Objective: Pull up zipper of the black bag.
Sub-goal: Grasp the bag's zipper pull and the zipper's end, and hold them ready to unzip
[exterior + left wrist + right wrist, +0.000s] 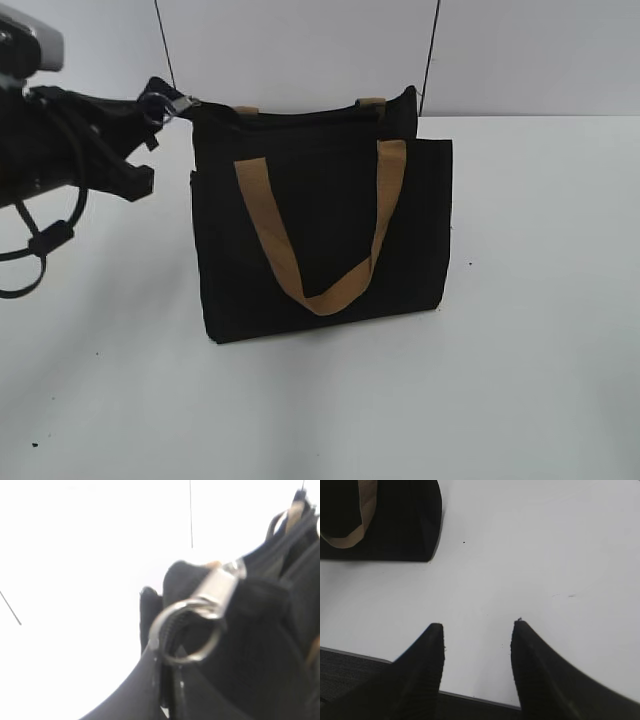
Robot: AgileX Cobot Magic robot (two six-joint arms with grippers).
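The black bag (320, 235) stands upright mid-table, its tan handle hanging over the front pocket panel. The zipper (300, 113) runs along its top edge. Its silver ring pull (157, 106) is drawn out past the bag's left top corner. My left gripper (148, 100) is shut on the zipper's black fabric end. In the left wrist view the ring pull (187, 632) sits at the tips of my closed left gripper (167, 652), with the bag (260, 630) behind it. My right gripper (477, 630) is open and empty above the table's front edge, with the bag's corner (405, 525) at the upper left.
The white table (540, 330) stretches around the bag. Its front edge (470, 697) shows under the right gripper. Black cables (40, 240) hang from the left arm. A white wall with two thin dark lines stands behind.
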